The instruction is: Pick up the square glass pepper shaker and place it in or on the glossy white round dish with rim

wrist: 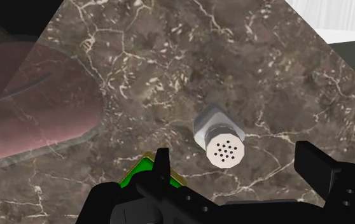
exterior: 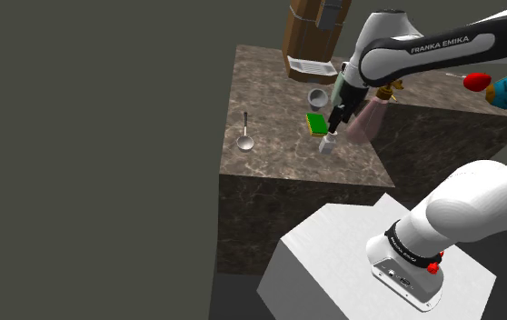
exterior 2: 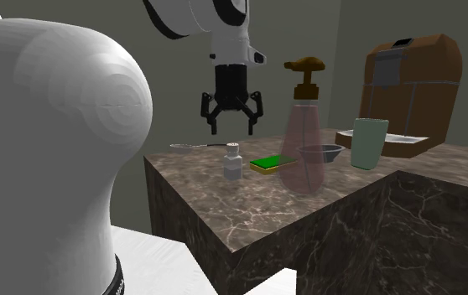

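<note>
**Shoulder view.** Small square clear-glass pepper shaker w/ pale perforated cap (exterior: 327, 144) stands upright on the brown veined marble counter (exterior: 270, 100). All-black two-finger gripper (exterior: 337, 118) hangs just above it. The shaker lies at approx. 7 o'clock of the fingertips and apart from them. Grey round rimmed dish (exterior: 318, 95) sits at 12 o'clock of the shaker, w/ a green sponge on a yellow base (exterior: 316, 123) between the two. White arm enters from 3 o'clock, wrist bent so the hand points down.

**Second exterior view.** Gripper (exterior 2: 231, 126) is vertical, fingers spread wide, nothing between them. Shaker (exterior 2: 233, 161) is at 6 o'clock, directly below the gap, w/ a clear space between cap and fingertips. Its long axis is vertical, i.e. in line w/ the approach axis. Dish (exterior 2: 329, 152) lies at approx. 3 o'clock of the shaker, beyond the sponge (exterior 2: 271, 163) and partly behind a pink translucent pump bottle w/ brown head (exterior 2: 302, 155).

**Wrist view.** Cap of the shaker (wrist: 219, 137) faces the camera, holes visible. It sits ahead of the gripper (wrist: 240, 175), between the lines of the two fingers, a little nearer the finger on the sponge (wrist: 139, 172) side. Fingers are apart and touch nothing. Judgement: a straight descent, perhaps w/ a slight shift toward the sponge side, should bring the square body between the pads. Whether they would close on flat faces or on corners cannot be read here.
</note>
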`<state>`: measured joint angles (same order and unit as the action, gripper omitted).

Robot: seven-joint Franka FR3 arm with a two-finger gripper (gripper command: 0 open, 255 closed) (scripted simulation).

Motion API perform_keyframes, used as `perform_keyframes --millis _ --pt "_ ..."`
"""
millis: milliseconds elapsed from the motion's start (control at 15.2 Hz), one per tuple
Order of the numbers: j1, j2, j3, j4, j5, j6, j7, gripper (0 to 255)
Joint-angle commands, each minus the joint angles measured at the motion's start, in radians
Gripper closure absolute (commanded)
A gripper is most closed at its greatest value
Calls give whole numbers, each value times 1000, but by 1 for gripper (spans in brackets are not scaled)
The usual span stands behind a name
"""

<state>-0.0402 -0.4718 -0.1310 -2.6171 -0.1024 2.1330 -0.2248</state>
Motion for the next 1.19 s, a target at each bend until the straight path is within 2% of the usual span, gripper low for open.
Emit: perform_keyframes --millis 0,330,858,924,1122 --pt "3 25 0 -10 1 35 0 0" --pt "2 71 -7 -53 -2 125 0 0" --pt "2 71 -7 -53 -2 125 0 0" --pt "2 71 -7 -53 -2 125 0 255" --pt "2 71 -7 -53 -2 125 0 255"
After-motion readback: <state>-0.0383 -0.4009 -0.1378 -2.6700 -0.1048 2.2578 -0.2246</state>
